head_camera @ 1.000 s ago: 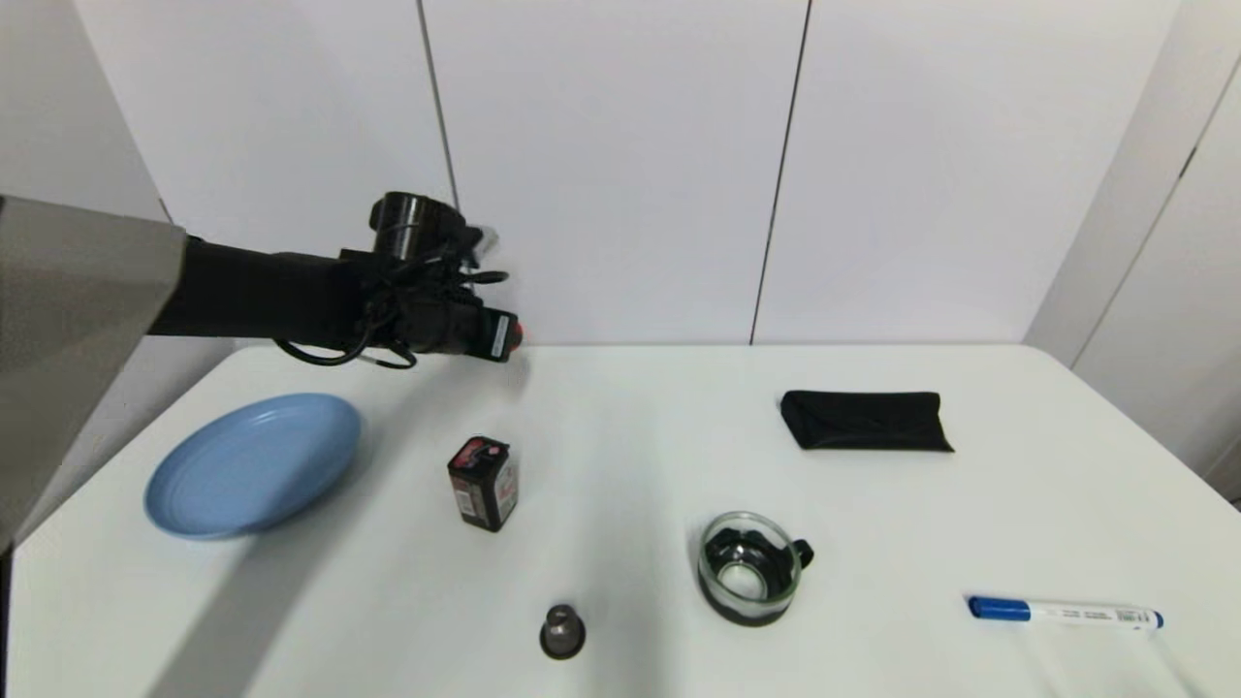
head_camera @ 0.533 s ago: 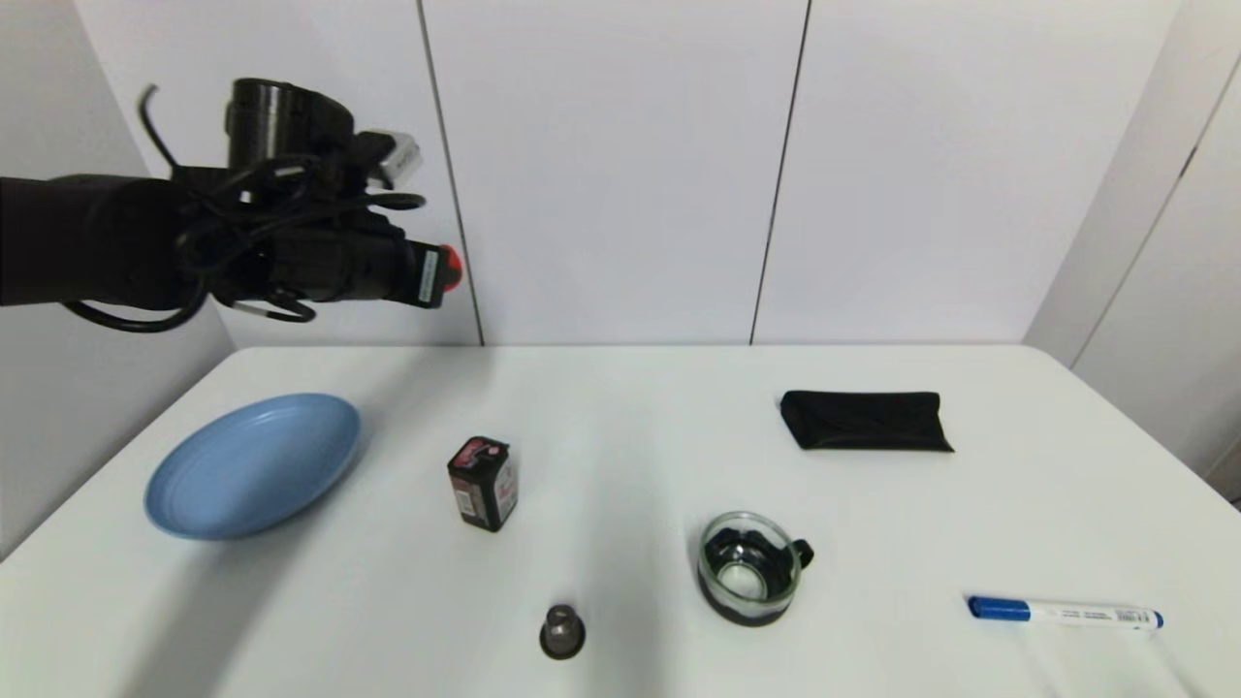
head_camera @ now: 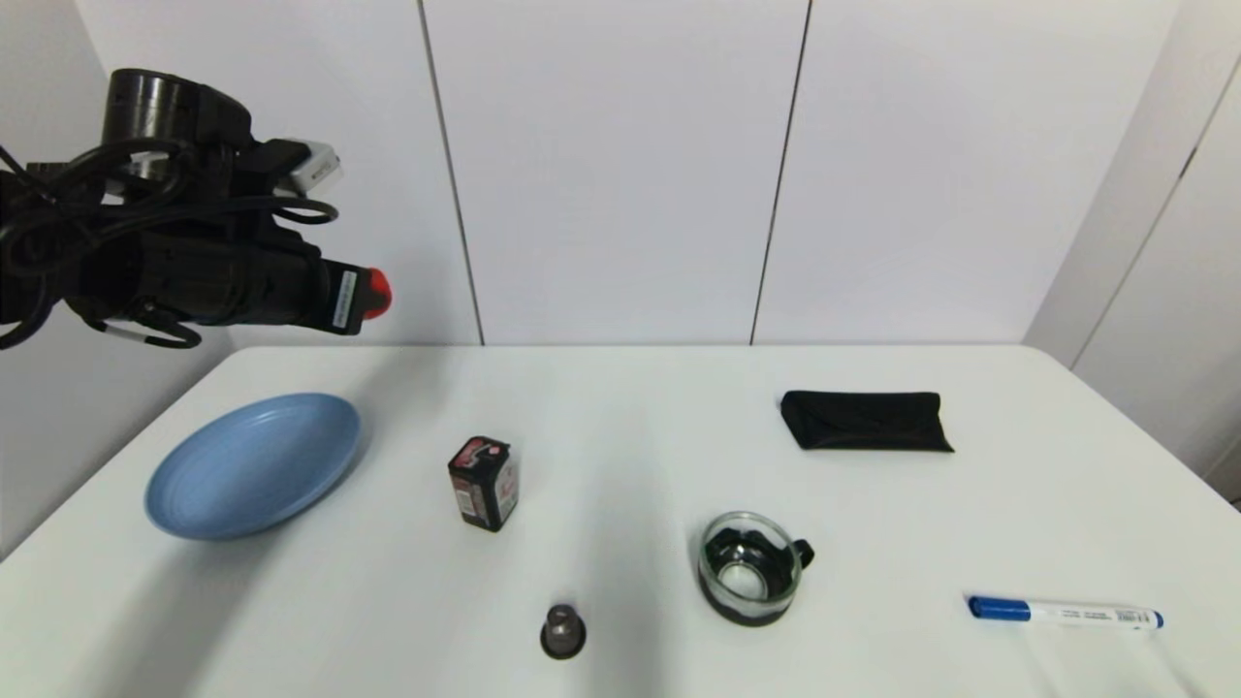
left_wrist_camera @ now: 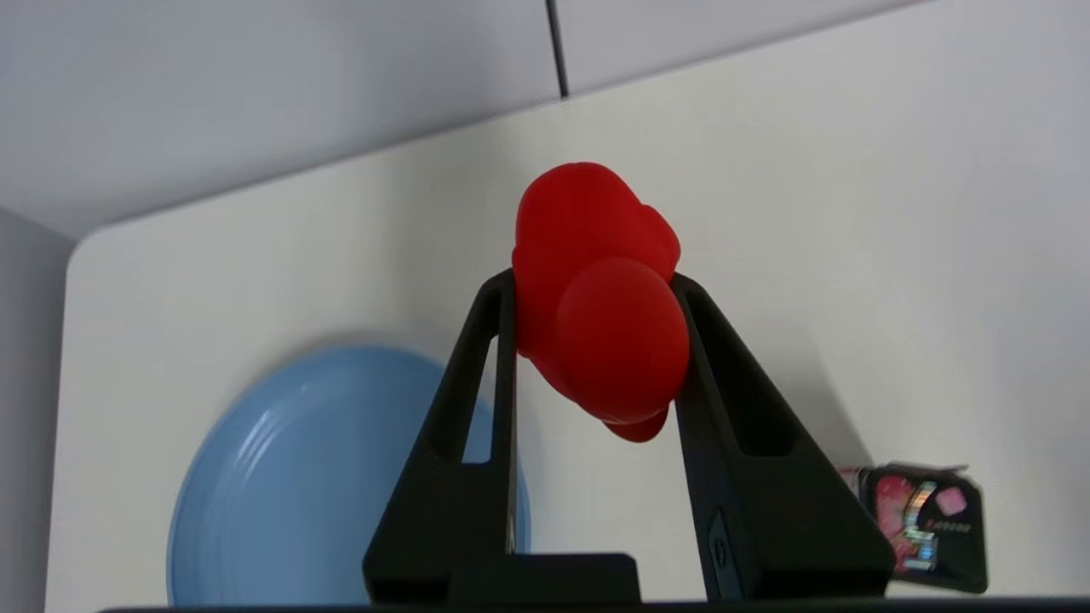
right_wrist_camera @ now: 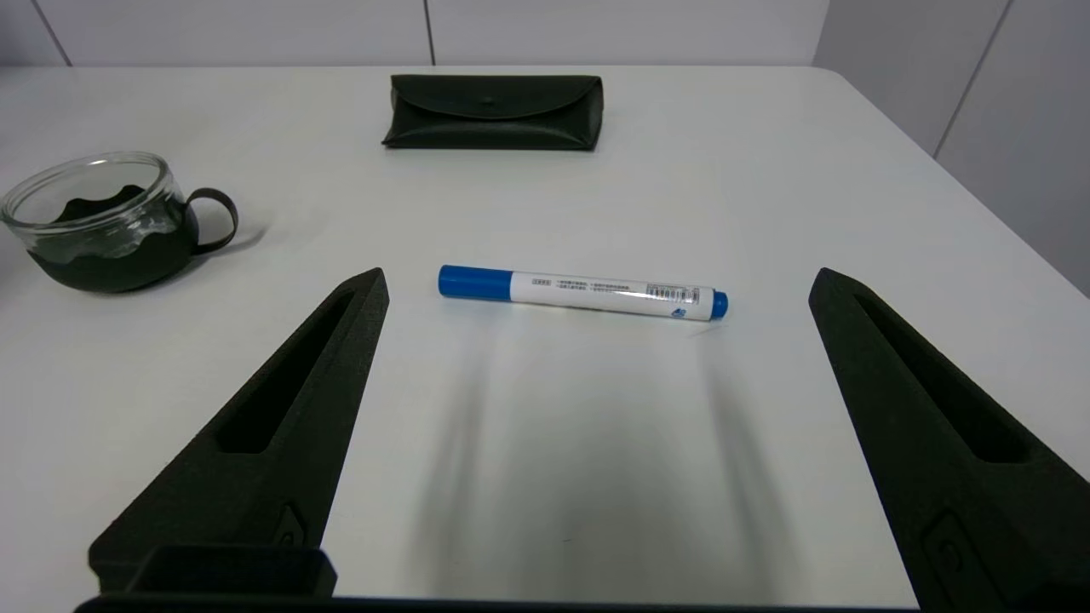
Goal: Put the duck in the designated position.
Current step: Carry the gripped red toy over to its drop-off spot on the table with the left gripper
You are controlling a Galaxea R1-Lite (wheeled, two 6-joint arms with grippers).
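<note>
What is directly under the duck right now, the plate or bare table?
The duck, clamped in the left gripper, hangs high above the table near the blue plate. Whether it is over the plate's rim or bare table cannot be told.

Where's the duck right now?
The duck is off the table, clamped in the left gripper, held high at the robot's left above the left part of the table, near the blue plate.

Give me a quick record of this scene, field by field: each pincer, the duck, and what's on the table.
left pincer: raised above the table's left, shut on the duck
duck: red, held in the air
right pincer: open, low, on the near side of the marker
table: blue plate, black box, grey knob, glass cup, black pouch, marker
</note>
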